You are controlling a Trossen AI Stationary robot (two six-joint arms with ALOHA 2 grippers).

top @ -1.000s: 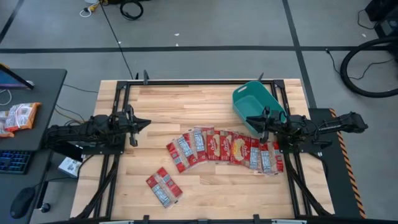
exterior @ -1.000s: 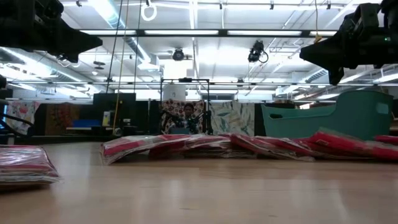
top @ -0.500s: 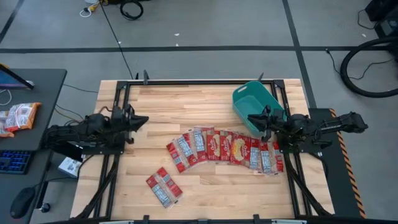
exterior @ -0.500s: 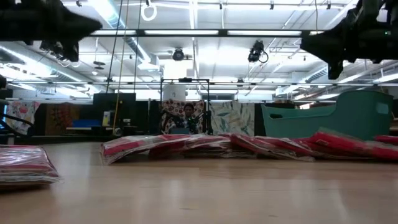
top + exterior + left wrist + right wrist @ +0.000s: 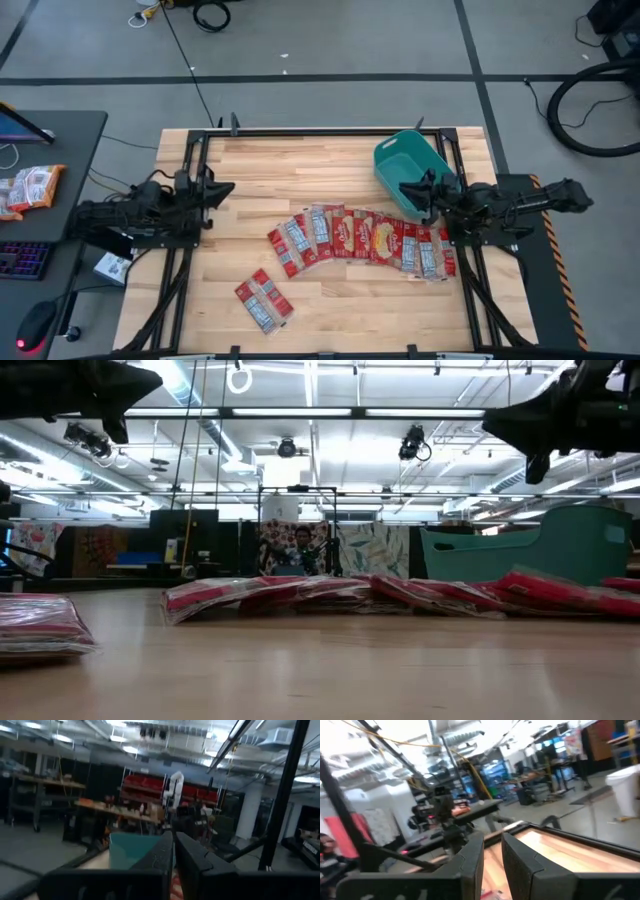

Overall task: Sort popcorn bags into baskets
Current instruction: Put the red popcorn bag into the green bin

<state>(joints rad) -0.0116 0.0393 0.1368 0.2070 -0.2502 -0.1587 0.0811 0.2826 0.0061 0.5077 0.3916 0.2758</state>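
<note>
My left end effector (image 5: 226,187) has risen over the bare wooden desk (image 5: 300,160), fingers pressed together, holding nothing. My right end effector (image 5: 404,188), also nearly closed and empty, hovers beside the glossy teal tub (image 5: 400,152) at the far right. Flat red popcorn bags (image 5: 355,238) fan across the planks; two more (image 5: 264,299) lie nearer.

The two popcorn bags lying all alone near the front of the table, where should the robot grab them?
Probably from straight above, pinching across the narrow width of the top bag in the lone pair of popcorn bags. They lie flat on the table, stacked and skewed, with bare wood all round, so nothing blocks a descent. The left end effector hangs nearer to them.
</note>
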